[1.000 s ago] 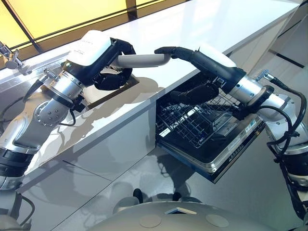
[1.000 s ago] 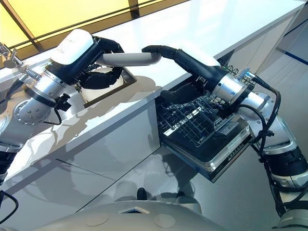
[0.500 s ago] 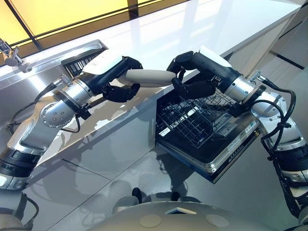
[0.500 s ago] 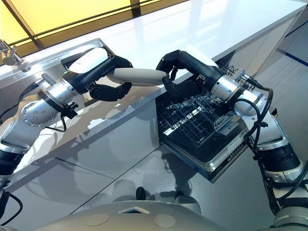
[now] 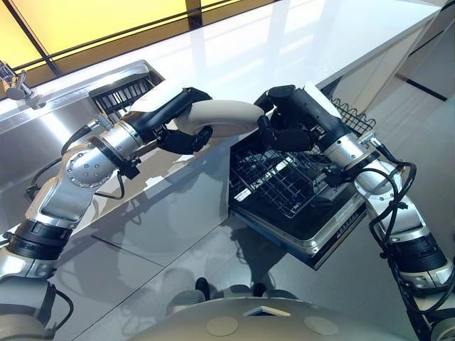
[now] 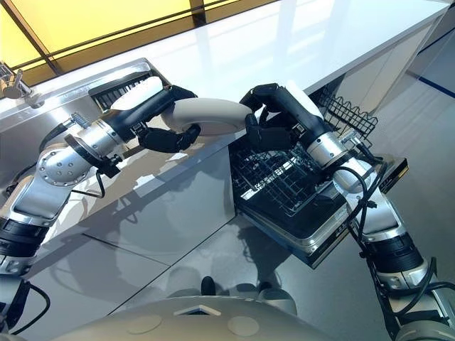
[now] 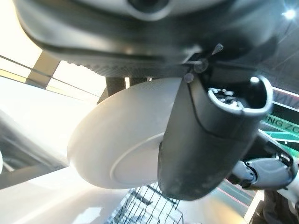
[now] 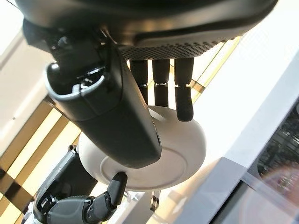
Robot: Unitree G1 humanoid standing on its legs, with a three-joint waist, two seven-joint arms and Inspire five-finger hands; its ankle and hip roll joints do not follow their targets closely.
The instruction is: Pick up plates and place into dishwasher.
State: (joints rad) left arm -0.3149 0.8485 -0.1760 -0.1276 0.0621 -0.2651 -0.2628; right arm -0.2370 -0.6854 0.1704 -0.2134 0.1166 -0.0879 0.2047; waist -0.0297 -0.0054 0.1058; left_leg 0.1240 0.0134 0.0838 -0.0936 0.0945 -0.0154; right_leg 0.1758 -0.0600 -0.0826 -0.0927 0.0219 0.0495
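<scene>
A long white surface (image 5: 298,42) runs under a yellow-lit window, with a steel sink (image 5: 64,117) sunk into its far left end and a tap (image 5: 11,79) at the corner. Below the surface's front edge the dishwasher door (image 5: 334,227) hangs open, and the wire rack (image 5: 284,181) is pulled out over it; a second wire basket (image 6: 348,114) shows further back. Up above the rack's near corner, the white plate (image 5: 220,117) is in the air, caught between both hands! The left hand (image 5: 178,124) comes in from the sink side, thumb on the plate's underside and fingers across the other face. The right hand (image 6: 274,114) clamps the opposite rim, thumb wrapped over the underside and fingers laid on the other face, as its own wrist view makes plain. The plate sits nearly upright, just over the surface's edge, clear of the rack beneath it.
</scene>
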